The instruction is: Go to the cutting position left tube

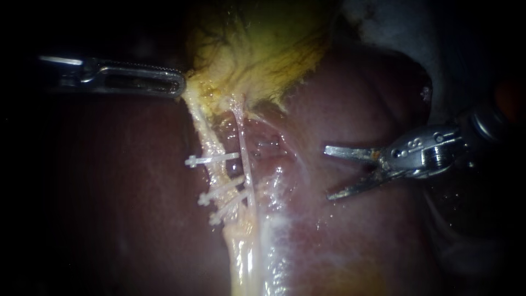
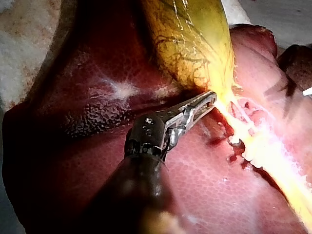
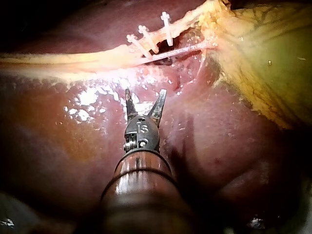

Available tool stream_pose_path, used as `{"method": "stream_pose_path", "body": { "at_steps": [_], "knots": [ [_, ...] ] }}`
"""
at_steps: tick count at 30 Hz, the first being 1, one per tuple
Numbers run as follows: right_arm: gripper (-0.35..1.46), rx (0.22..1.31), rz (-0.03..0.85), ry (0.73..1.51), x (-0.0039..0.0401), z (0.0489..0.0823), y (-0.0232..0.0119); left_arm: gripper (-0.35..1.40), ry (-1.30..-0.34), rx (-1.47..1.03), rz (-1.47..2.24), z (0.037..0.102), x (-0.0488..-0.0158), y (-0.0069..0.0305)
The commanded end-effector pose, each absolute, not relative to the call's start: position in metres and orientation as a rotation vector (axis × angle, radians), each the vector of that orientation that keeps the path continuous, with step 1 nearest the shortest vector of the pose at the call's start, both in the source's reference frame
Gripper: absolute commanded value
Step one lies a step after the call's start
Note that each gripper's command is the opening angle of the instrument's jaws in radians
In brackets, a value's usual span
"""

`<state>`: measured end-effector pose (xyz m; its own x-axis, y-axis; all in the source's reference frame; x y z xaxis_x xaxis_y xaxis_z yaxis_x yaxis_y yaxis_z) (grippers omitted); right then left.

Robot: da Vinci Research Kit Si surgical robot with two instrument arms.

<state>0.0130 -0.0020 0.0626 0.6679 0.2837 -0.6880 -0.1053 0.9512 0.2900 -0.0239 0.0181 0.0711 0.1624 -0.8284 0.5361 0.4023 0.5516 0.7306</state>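
While left instrument (image 1: 182, 86) pinches the gallbladder (image 1: 257, 49), my right instrument's (image 1: 327, 172) pincer sits spread, short of the left tube (image 1: 211, 145); next, slide toward nine o'clock between the clips (image 1: 213, 159).

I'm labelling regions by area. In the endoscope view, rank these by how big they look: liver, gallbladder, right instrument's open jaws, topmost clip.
Largest to smallest:
1. liver
2. gallbladder
3. right instrument, jaws spread open
4. topmost clip
The instrument may sit nearer the camera than the clip, so that ranking reflects looks only.
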Motion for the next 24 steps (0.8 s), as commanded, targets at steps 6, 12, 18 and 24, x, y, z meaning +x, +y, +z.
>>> {"method": "stream_pose_path", "body": {
  "at_steps": [6,12,18,24],
  "knots": [
    [1.44,0.269,0.204,0.824,0.0138,0.0624,-0.0019,-0.35,-1.083,0.471,-0.924,0.0704,-0.0240,0.0179],
    [1.44,0.431,0.178,0.889,0.0160,0.0621,-0.0019,-0.35,-1.085,0.470,-0.926,0.0702,-0.0241,0.0178],
    [1.42,0.522,0.206,0.896,0.0179,0.0624,-0.0017,-0.35,-1.085,0.470,-0.926,0.0701,-0.0241,0.0177],
    [1.39,0.628,0.219,0.923,0.0196,0.0631,-0.0017,-0.35,-1.085,0.469,-0.927,0.0700,-0.0242,0.0177]
  ]
}}
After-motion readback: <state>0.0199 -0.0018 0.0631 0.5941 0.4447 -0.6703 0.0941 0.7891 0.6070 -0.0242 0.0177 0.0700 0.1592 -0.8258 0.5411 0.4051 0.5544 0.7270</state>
